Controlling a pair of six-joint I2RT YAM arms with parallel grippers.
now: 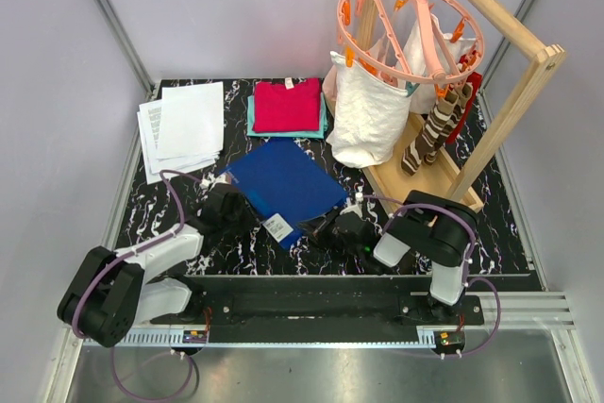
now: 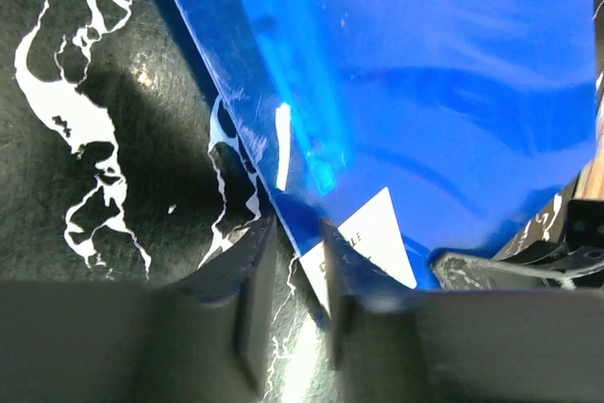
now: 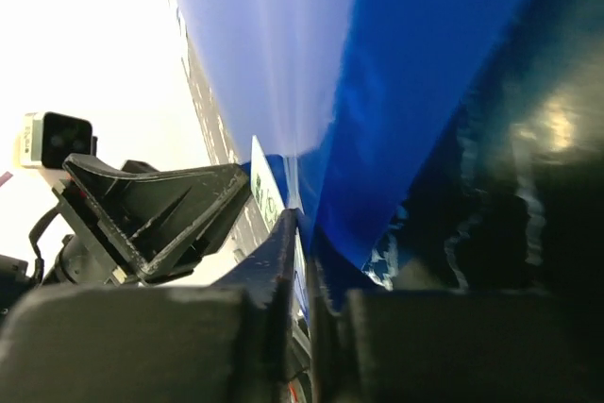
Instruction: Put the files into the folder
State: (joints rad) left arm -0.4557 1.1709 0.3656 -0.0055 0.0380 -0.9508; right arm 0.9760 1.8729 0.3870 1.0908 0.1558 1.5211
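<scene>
Jaws of the right gripper (image 3: pixel 304 244) are pressed nearly together on the near edge of the blue folder (image 1: pixel 283 181), at its 5 o'clock. The left gripper (image 2: pixel 297 230) has its jaws narrowly apart astride the 7 o'clock corner by the barcode sticker (image 2: pixel 373 233); whether they pinch it I cannot tell. The blue folder lies mid-way across the desk (image 1: pixel 510 233), with the printed sheets (image 1: pixel 184 125) at its 10 o'clock.

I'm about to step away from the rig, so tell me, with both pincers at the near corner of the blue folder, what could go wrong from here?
The right pincer pinches the folder only by its thin near edge, so the glossy plastic could slip out. The left pincer sits close beside it at the corner with the sticker, so the two may bump.
</scene>
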